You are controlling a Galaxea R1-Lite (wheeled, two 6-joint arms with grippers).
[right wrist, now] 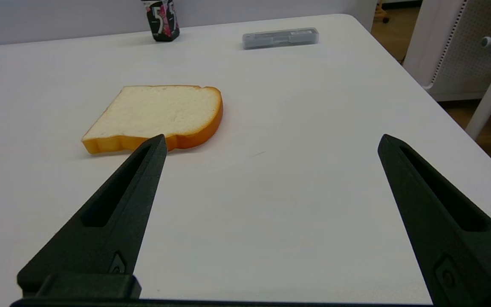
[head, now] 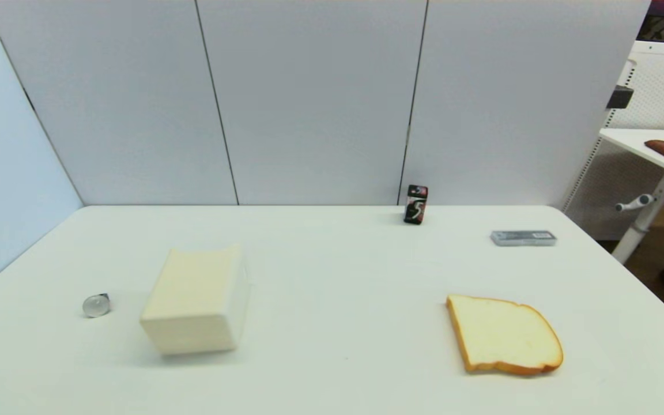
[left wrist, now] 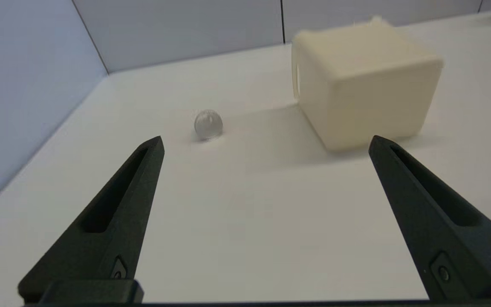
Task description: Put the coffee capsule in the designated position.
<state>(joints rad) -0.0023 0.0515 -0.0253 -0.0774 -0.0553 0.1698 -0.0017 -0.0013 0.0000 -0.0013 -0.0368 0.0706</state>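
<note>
The tiny coffee capsule, shown by its round silver foil face, is seen at the lower left of the head view, lying on the white table just beside a cream, block-shaped box. The left gripper is held above bare table short of the capsule, its black fingers spread wide and empty. The right gripper is likewise spread wide, near a slice of white bread with an orange crust. A black upright gum pack and a flat grey case are seen toward the upper right.
</note>
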